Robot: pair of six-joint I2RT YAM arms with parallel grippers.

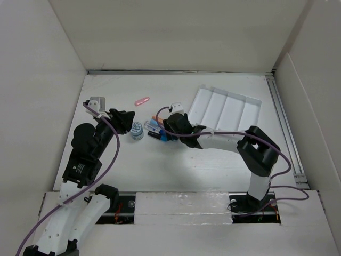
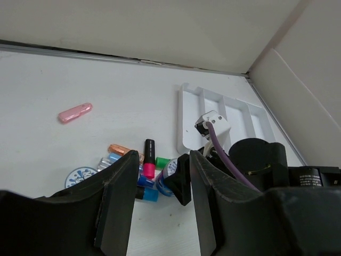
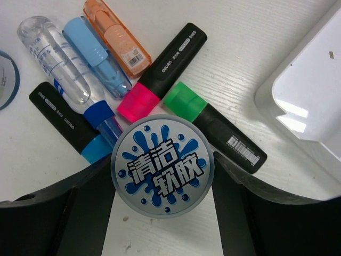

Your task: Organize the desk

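Plainly the right pincer (image 1: pixel 162 132) is closed across a small round tin (image 3: pixel 162 170), fingers on opposite rims, low over the markers (image 3: pixel 160 74). The tin looks light, stiff and smooth-sided, so I judge a hold across its width safest. The left pincer (image 1: pixel 129 121) is partly open, holding nothing. The table (image 1: pixel 213 165), rigid and flat, spreads beneath both arms, walled by white panels. Open room lies nearer the arms; the compartment tray (image 1: pixel 226 109) sits just right of the markers.

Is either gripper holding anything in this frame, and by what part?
The right gripper clamps the round cleaning-gel tin by its opposite sides, label facing the wrist camera. The left gripper is open and empty.
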